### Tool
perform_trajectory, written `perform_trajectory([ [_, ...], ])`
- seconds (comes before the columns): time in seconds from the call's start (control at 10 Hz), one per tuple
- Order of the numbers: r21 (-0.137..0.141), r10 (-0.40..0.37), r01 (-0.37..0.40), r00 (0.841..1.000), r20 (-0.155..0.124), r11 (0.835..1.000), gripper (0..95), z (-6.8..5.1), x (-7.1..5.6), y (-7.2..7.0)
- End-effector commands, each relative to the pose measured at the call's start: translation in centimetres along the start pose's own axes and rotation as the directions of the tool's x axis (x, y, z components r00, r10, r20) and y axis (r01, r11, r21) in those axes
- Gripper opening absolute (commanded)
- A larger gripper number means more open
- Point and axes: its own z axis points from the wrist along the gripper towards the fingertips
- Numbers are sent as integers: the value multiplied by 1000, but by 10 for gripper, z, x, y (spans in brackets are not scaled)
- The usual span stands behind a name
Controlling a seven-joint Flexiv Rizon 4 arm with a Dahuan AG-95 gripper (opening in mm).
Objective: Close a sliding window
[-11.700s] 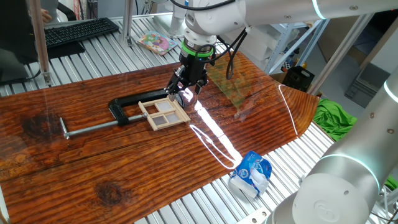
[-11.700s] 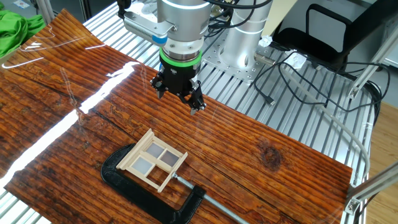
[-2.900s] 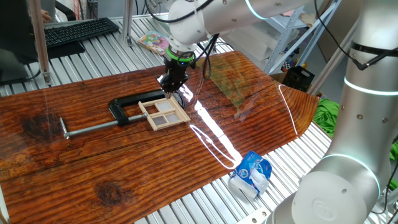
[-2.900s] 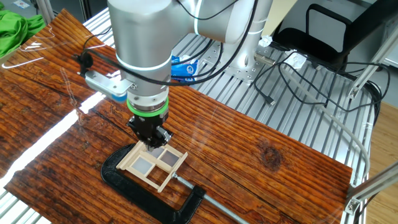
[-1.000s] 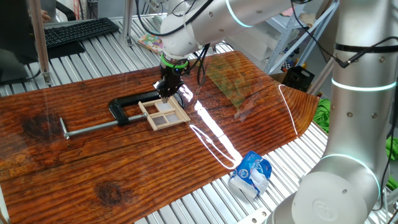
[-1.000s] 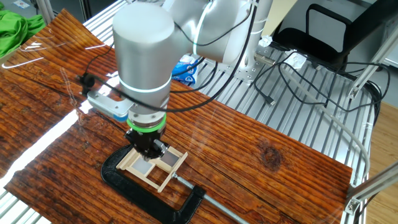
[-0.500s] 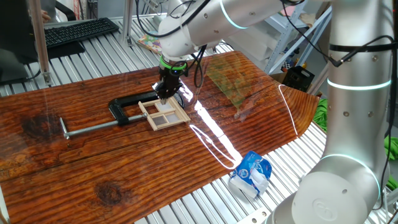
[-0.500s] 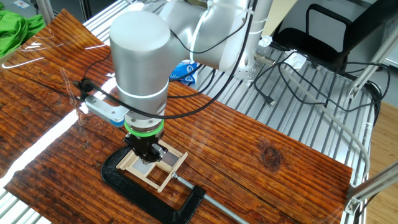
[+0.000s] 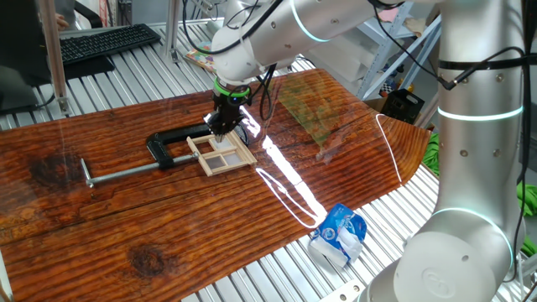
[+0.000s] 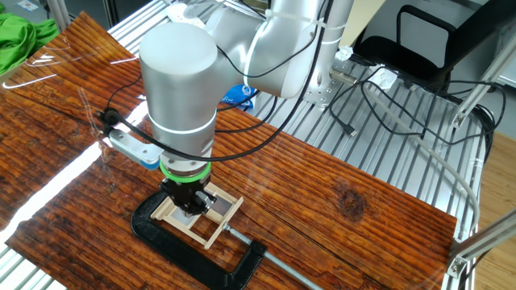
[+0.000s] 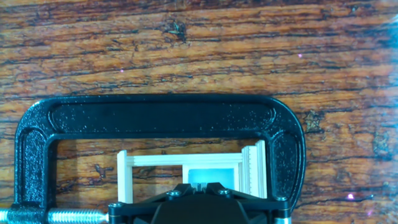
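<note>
The sliding window is a small pale wood frame with panes, lying flat on the brown wood board and held in a black C-clamp. It also shows in the other fixed view and the hand view. My gripper points straight down with its fingers together, tips down on the window's far part. In the hand view the gripper sits over a bluish pane inside the clamp. Whether the tips touch the sash is hidden by the hand.
The clamp's silver rod runs left across the board. A blue-white packet lies off the board's near edge. A keyboard, a colourful booklet and a green cloth lie around. Cables lie behind the arm.
The gripper has come down from above and right of the window onto it. In the last second it has edged slightly along the frame toward the clamp.
</note>
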Motion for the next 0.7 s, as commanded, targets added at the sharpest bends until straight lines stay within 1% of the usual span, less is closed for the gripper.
perform_trajectory([
  [0.1, 1, 2, -2, 1000, -2, 1000, 0, 2, 0, 0],
  [0.7, -1, 4, -4, 1000, -2, 1000, 0, 6, -1, 0],
])
